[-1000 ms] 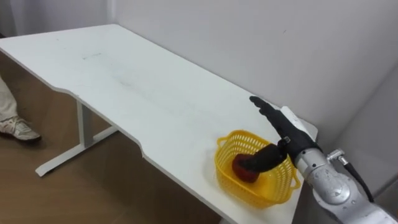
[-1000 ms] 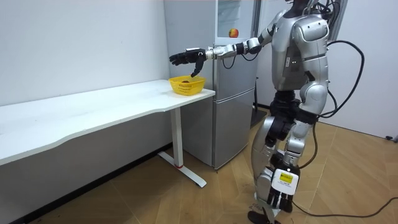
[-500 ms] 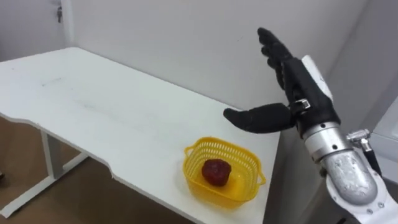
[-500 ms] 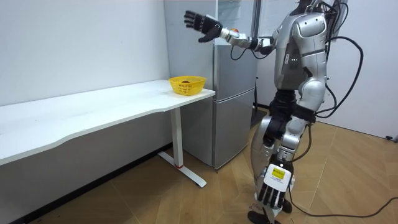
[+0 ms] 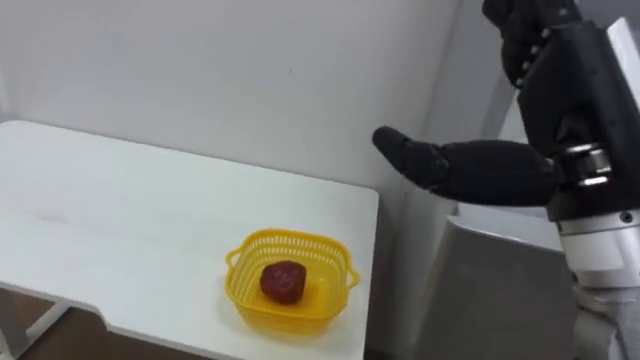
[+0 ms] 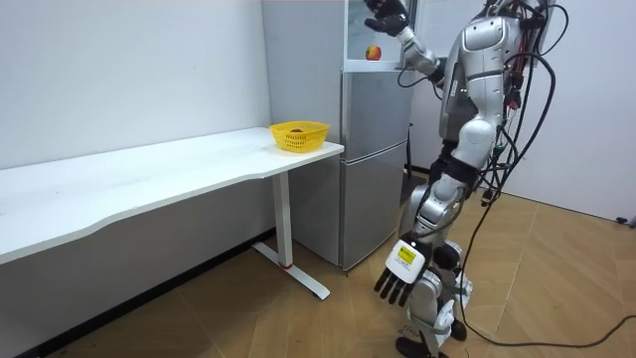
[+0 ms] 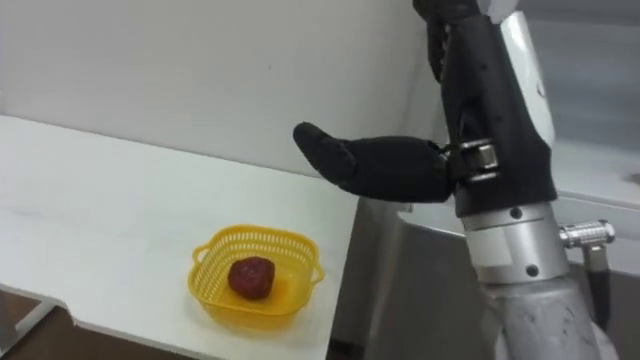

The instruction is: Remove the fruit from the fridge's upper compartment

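A yellow plastic basket [image 5: 292, 322] stands near the white table's [image 5: 120, 220] right end with a dark red fruit [image 5: 281, 281] lying in it. My right hand [image 5: 470, 170] is raised well above and to the right of the basket, open, thumb pointing left, holding nothing. In the room view that hand [image 6: 386, 12] is up at the open upper compartment of the grey fridge [image 6: 373, 159], where a red-orange fruit [image 6: 373, 53] sits on a shelf. My left hand [image 6: 400, 281] hangs low by my legs, fingers straight.
The fridge stands right against the table's end, its grey lower door [image 5: 500, 290] below my raised arm. A white wall runs behind the table. I stand on wooden floor [image 6: 248, 318] just in front of the fridge.
My right hand has risen from above the basket up to the upper fridge. My view has swung right, toward the fridge. The left hand has stayed low beside my legs.
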Controlling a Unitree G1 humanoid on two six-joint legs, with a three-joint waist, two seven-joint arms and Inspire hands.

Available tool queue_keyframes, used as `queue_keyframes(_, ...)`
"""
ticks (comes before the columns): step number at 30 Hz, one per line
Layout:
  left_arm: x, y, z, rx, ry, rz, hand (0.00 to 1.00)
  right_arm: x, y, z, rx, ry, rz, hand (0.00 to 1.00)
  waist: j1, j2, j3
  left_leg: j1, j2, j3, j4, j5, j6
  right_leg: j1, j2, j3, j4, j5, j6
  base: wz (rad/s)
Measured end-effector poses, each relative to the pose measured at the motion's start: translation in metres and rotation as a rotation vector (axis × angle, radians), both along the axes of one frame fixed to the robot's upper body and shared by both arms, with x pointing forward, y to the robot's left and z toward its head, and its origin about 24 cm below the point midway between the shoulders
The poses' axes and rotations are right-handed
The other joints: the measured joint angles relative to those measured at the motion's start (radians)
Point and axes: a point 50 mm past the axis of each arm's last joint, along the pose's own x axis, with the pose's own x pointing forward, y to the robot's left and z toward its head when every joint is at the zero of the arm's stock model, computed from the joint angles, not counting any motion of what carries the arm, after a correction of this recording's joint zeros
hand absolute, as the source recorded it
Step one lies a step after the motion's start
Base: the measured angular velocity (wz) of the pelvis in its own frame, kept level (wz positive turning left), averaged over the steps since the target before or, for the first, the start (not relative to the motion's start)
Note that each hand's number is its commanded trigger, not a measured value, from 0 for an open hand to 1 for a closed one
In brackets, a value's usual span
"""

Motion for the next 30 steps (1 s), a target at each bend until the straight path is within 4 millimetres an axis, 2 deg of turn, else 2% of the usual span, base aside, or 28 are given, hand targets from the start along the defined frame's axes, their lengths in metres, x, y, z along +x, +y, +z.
queue_keyframes(4,-0.001,-0.002,-0.001,-0.011,-0.001,-0.001,0.00,-0.013,-0.008,0.002,0.002,-0.063,-0.035,0.00,-0.033,0.011,-0.0016,0.005,0.005,0.017,-0.009,-0.001,-0.003,-0.001,0.004,0.023,0.000,0.000,0.000,-0.17)
queue_keyframes(6,-0.004,-0.004,-0.001,-0.015,0.007,0.002,0.00,-0.017,-0.014,0.004,-0.002,-0.090,-0.075,0.00,-0.056,0.017,-0.0049,0.009,0.006,0.026,-0.014,0.000,-0.004,-0.005,0.005,0.040,0.001,0.001,-0.002,-0.14)
queue_keyframes(10,-0.003,-0.004,-0.002,-0.018,0.005,0.001,0.00,-0.024,-0.026,0.003,0.024,-0.110,-0.147,0.00,-0.074,0.017,-0.0071,0.019,0.007,0.041,-0.015,0.000,-0.004,-0.009,0.009,0.053,0.002,0.001,-0.002,-0.14)
queue_keyframes(12,-0.005,-0.004,-0.003,-0.022,0.012,0.003,0.00,-0.027,-0.029,0.003,0.032,-0.127,-0.177,0.00,-0.084,0.015,-0.0077,0.026,0.007,0.050,-0.020,0.000,-0.004,-0.011,0.011,0.074,0.005,0.002,-0.003,-0.15)
queue_keyframes(17,-0.005,-0.005,-0.004,-0.031,0.012,0.000,0.00,-0.031,-0.035,0.006,0.057,-0.170,-0.209,0.00,-0.089,0.015,-0.0079,0.047,0.012,0.074,-0.037,-0.001,-0.004,-0.018,0.018,0.100,0.014,0.002,-0.003,-0.19)
queue_keyframes(26,-0.003,-0.005,-0.004,-0.036,0.006,-0.004,0.00,-0.041,-0.050,0.006,0.055,-0.251,-0.339,0.00,-0.111,0.023,-0.0056,0.052,0.014,0.077,-0.042,-0.001,-0.005,-0.022,0.024,0.127,0.016,0.002,-0.003,-0.04)
queue_keyframes(30,-0.005,-0.006,-0.005,-0.037,0.013,-0.001,0.00,-0.042,-0.055,0.003,0.055,-0.248,-0.374,0.00,-0.111,0.028,-0.0029,0.055,0.014,0.079,-0.043,-0.001,-0.005,-0.026,0.028,0.146,0.017,0.003,-0.006,-0.11)
